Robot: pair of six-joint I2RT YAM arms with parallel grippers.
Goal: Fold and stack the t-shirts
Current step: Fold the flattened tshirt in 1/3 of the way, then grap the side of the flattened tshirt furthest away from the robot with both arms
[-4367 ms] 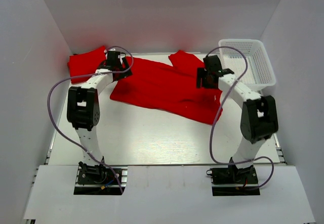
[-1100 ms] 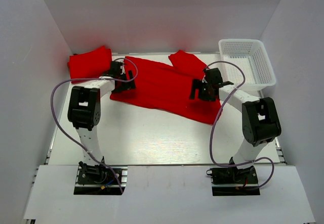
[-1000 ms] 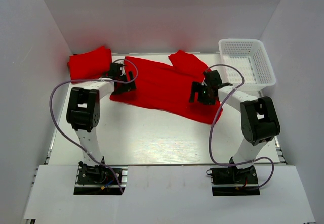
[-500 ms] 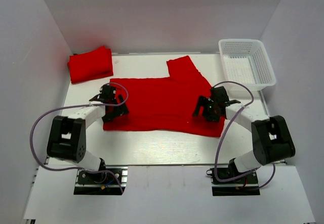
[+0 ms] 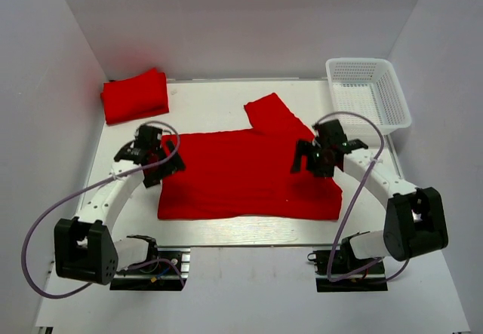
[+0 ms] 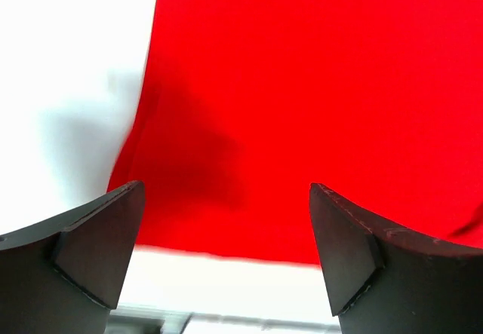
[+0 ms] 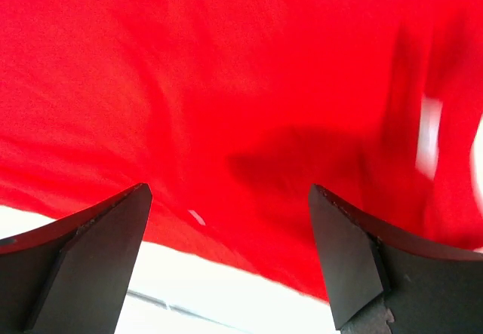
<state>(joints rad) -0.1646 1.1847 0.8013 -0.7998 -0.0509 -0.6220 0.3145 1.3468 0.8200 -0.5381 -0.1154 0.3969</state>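
Table (image 5: 219, 100): is carrying everything, with both arms reaching in from its near edge.
Spread t-shirt (image 5: 241, 179): is lying flat and open across the near middle of the table, one sleeve (image 5: 275, 115) pointing toward the far side. Its near hem is running close to the table's near edge, so a careless drag toward the bases is likely to pull cloth over that edge.
Basket (image 5: 361, 62): is sitting at the far right corner, apart from the shirt and holding no cloth that can be seen.
Folded t-shirt (image 5: 136, 95): is resting at the far left corner, well apart from the spread one. It is probably serving as the base of the stack.
Left gripper (image 5: 155, 157): is hovering over the shirt's left edge. In the wrist view its fingers (image 6: 98, 236) are standing spread with nothing pinched, red cloth and white table below.
Right gripper (image 5: 321, 157): is hanging over the right side near the sleeve, fingers (image 7: 351, 247) likewise parted and empty.
Fold risk: if one gripper is catching both layers and the other only the top, or they are lifting unevenly, the fold is likely to come out skewed or bunched.
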